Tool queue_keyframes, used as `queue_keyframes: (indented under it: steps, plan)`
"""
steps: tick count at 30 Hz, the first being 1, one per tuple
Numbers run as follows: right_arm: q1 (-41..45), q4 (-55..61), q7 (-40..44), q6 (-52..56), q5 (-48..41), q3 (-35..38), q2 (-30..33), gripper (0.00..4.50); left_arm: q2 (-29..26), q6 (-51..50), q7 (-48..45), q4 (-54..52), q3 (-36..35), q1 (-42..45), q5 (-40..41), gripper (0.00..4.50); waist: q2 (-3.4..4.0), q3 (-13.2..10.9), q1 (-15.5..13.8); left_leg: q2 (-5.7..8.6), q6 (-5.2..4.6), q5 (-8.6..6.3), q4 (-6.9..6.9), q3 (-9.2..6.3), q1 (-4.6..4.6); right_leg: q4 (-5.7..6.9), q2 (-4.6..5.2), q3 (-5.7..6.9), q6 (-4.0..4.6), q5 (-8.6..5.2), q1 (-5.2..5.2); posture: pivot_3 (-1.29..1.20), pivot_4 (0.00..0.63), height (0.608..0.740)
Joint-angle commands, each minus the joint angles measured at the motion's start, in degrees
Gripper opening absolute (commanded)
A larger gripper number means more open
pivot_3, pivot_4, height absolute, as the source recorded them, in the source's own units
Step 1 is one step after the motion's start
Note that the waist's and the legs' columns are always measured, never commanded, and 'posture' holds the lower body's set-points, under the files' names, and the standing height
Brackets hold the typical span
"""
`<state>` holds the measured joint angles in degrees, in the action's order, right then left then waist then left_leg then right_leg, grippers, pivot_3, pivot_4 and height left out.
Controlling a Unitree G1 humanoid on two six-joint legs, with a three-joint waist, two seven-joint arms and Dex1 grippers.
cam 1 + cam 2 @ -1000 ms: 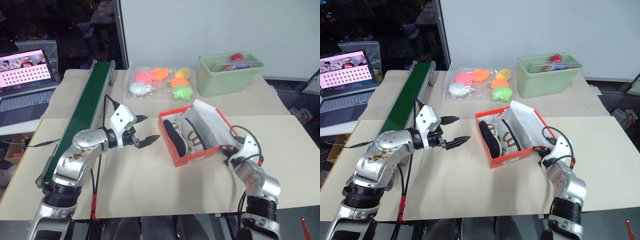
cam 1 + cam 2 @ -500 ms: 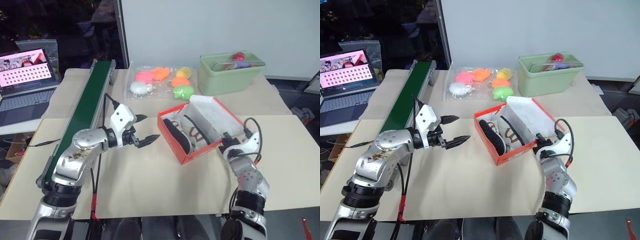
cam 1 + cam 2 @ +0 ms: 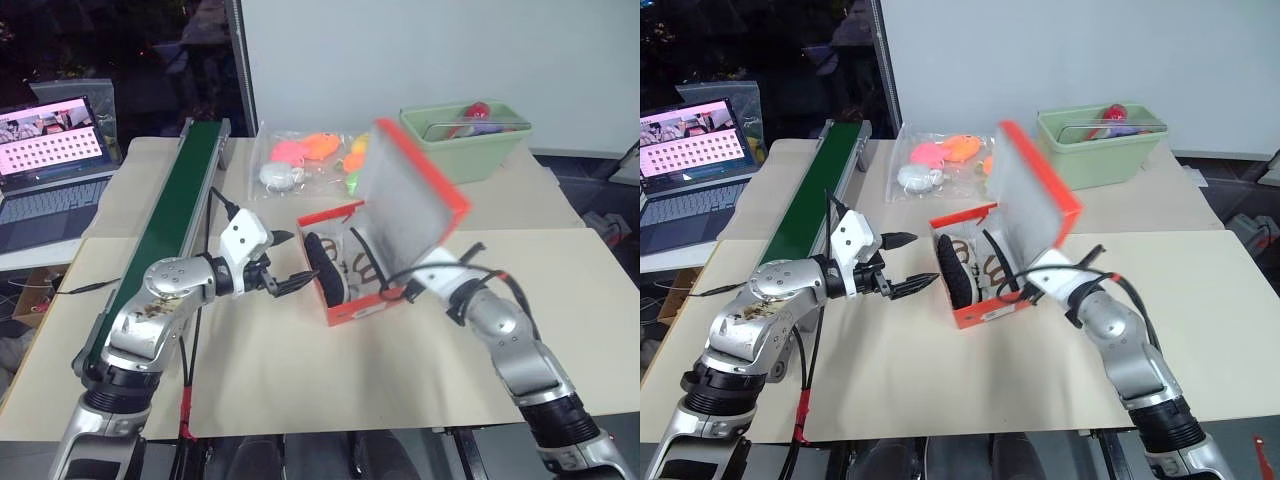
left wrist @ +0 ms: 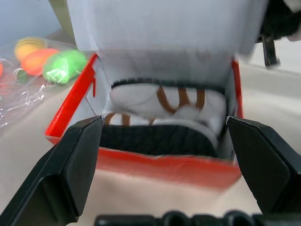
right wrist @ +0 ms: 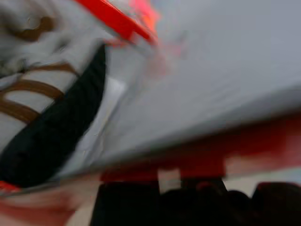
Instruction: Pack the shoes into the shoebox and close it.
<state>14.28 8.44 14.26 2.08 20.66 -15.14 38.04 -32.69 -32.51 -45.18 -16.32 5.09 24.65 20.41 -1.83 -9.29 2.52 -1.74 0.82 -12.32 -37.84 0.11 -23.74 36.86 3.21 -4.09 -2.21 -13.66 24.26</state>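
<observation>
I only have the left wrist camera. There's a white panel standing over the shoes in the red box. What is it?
Observer: That is the shoebox's lid, raised on its hinge, with its white inside facing the shoes.
Operator: What's propping it up?
Observer: The right gripper sits under the lid's lower edge on the shoebox's right side. I can't tell whether it grips the lid.
Operator: Anything beyond the lid?
Observer: A pale green bin stands at the table's far side.

shoes [image 3: 345,270] in shoebox [image 3: 355,308], left of bin [image 3: 465,145]
</observation>
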Motion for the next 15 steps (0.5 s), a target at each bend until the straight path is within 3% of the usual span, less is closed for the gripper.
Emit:
queue_keyframes:
  steps: [1,7,10,12,15]
  plan:
    - [-0.07,-2.38,-4.43,-8.73,10.04,-1.39,3.68,0.04,-0.04,-0.29,0.44,-2.37,-0.38,0.56,0.36,4.50,-0.02,-0.01,-0.09,0.01,0.00,0.00,-0.01,0.01,0.00,-0.01,0.01,0.00,0.00,0.00,-0.01,0.00,0.150,0.729]
    - [1.59,-3.96,-7.52,-13.64,12.44,0.93,3.58,0.04,-0.55,-0.69,-0.07,-2.33,-0.68,0.66,0.52,4.50,-0.04,-0.02,-0.08,0.03,0.00,0.00,-0.03,0.00,-0.01,-0.02,0.04,0.00,0.04,0.03,-0.03,0.00,0.150,0.729]
    - [2.52,-2.83,-6.00,-13.73,9.14,2.68,1.78,0.04,-1.55,-0.77,-0.71,-2.13,-1.64,0.46,0.74,4.50,-0.04,-0.02,0.03,0.02,0.00,0.00,-0.03,0.00,0.00,0.00,0.04,-0.01,0.06,0.03,-0.04,0.00,0.150,0.729]
    - [3.05,-1.78,-3.28,-11.58,4.83,4.16,-0.56,0.04,-2.32,-0.97,-0.98,-2.14,-2.37,0.23,1.00,4.50,-0.05,-0.03,0.03,0.01,0.00,0.00,-0.03,-0.02,0.02,0.02,0.02,-0.01,0.06,0.04,-0.05,0.00,0.150,0.729]
    - [6.12,4.60,5.38,7.36,-15.44,8.20,-11.33,0.04,-4.36,-0.91,-2.36,-2.27,-3.46,-1.02,1.42,4.50,-0.05,-0.03,0.16,-0.04,0.00,0.00,-0.04,-0.03,0.03,0.03,-0.01,-0.01,0.09,0.05,-0.06,0.00,0.150,0.729]
